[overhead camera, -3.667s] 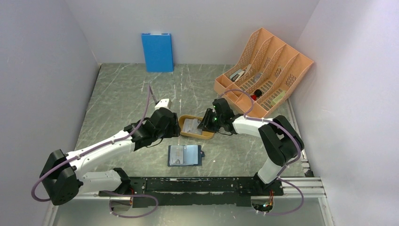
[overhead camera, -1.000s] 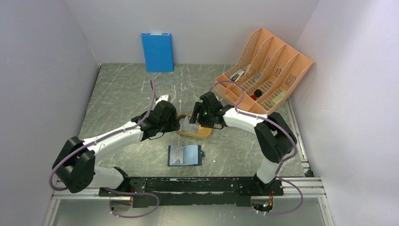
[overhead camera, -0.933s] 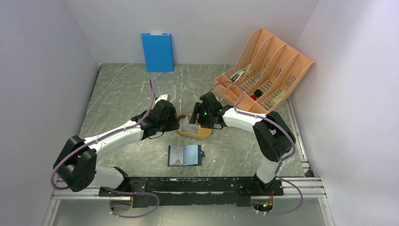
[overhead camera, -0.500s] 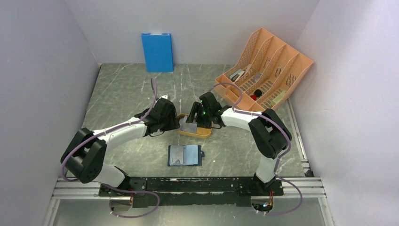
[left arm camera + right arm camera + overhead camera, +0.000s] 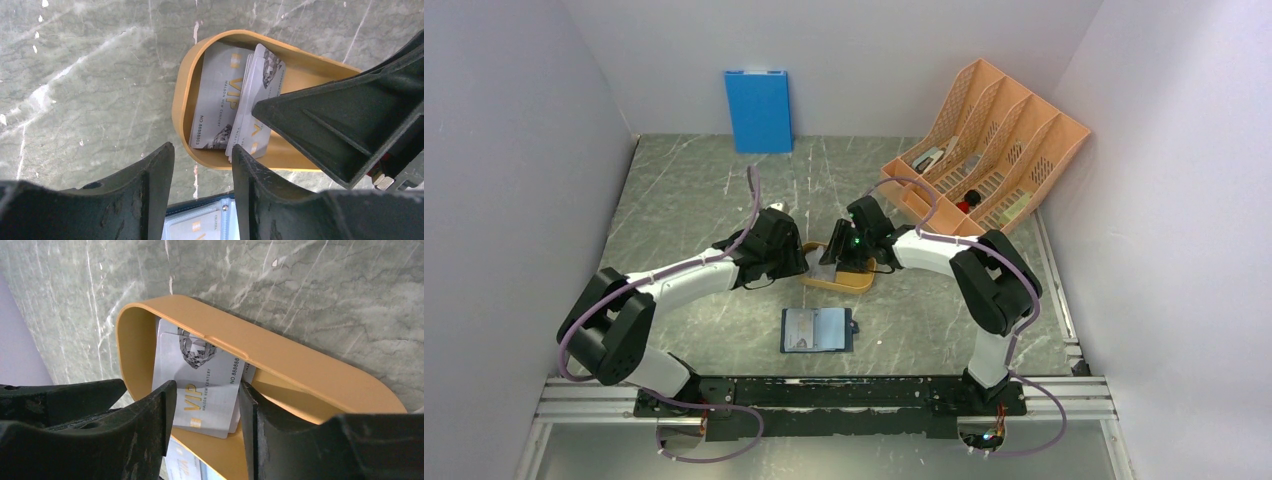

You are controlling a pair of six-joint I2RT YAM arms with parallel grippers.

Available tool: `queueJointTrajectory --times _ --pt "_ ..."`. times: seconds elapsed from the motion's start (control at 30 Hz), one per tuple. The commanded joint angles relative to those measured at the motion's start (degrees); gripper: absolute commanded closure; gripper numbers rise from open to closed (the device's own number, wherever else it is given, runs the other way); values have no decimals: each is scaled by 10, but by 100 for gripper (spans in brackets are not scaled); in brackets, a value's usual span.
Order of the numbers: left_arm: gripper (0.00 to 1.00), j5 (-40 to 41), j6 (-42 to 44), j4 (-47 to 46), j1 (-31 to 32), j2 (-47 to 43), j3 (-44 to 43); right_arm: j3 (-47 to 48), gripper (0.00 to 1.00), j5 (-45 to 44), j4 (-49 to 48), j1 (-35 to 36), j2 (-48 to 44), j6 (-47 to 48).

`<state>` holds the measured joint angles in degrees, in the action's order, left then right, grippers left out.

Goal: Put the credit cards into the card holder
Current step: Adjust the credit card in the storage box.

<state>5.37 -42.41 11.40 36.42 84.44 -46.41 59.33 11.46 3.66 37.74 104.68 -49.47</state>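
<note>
Grippers angled down at tray (image 5: 181, 102) from opposite sides: left gripper (image 5: 202, 150) parted, empty; right gripper (image 5: 207, 390) straddling cards (image 5: 200, 372) inside, grip unclear. Wallet (image 5: 816, 329) open nearby. Right gripper has shifted left.

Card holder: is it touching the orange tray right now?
Apart. The top external view shows a strip of bare table between the card holder and the orange tray; the left wrist view shows the same gap.
</note>
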Motion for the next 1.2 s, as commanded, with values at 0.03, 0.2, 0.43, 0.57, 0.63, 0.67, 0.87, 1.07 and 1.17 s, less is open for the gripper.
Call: queueJointTrajectory --times 0.03,0.2,0.43,0.57,0.63,0.67,0.87,1.07,1.17 --pt "49 -8 2 -13 -6 -5 2 15 50 4 2 7 6 5" --pt "50 0 1 -10 -7 -12 2 43 48 -14 39 19 10 17" --pt "50 2 0 -7 -7 -19 -1 78 48 -40 79 33 23 29" --pt "50 3 0 -4 -8 -24 0 84 48 -46 88 36 25 34" --pt "50 6 1 -1 -10 -28 1 81 47 -47 90 36 10 34" --pt "50 6 2 1 -11 -31 2 81 46 -49 94 35 1 35" --pt "50 13 3 6 -15 -47 2 59 40 -86 115 20 -67 52" --pt "50 21 -6 4 -22 -46 8 22 32 -66 87 7 -59 47" --pt "50 12 -8 1 -26 -34 6 23 31 -46 69 7 -36 38"
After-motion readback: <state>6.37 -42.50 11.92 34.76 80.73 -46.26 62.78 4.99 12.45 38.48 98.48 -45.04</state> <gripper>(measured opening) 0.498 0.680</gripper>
